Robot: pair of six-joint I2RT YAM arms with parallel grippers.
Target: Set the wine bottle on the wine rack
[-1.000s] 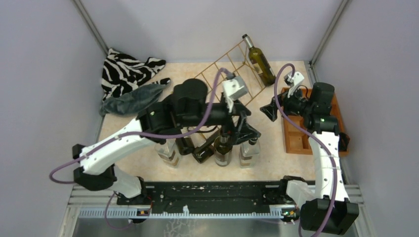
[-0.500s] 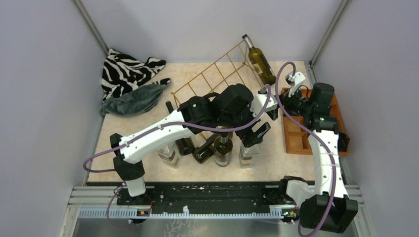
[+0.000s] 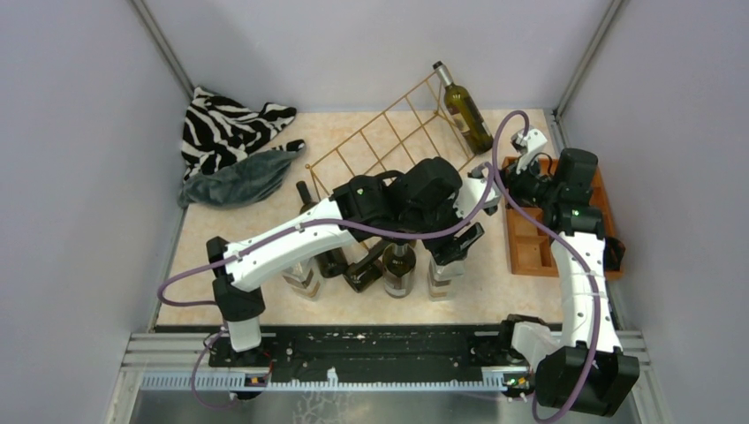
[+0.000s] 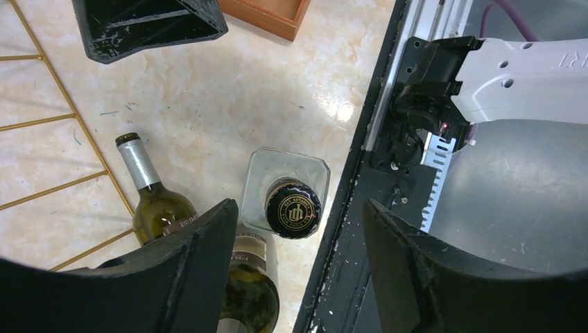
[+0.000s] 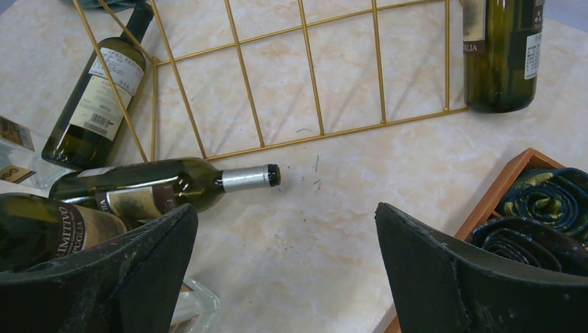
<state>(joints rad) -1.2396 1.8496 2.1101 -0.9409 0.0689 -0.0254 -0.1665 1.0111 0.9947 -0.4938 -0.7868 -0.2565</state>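
The tabletop is a pale beige marbled slab. Plain lilac-grey walls close it in on the left, far and right sides, with aluminium posts at the two far corners. A black slotted rail runs along the near edge.

The thin gold wire wine rack stands slanted at the middle of the far edge. One dark green wine bottle leans on the rack's right end, neck up. In the far-left corner lie a zebra-striped cloth and a grey-blue cloth. An orange wooden compartment tray sits along the right edge and holds dark rolled ties.

More bottles are gathered at the middle of the table towards the near edge. Among them a dark green bottle with a silver foil neck lies on its side just before the rack's near wire. A clear square-shouldered glass bottle with a black round cap stands upright next to the rail.

The left gripper is spread wide above that clear bottle. In its wrist view the cap shows between the fingers, with a gap on each side. The right gripper is also spread wide with nothing in it, over bare tabletop between the rack and the tray.
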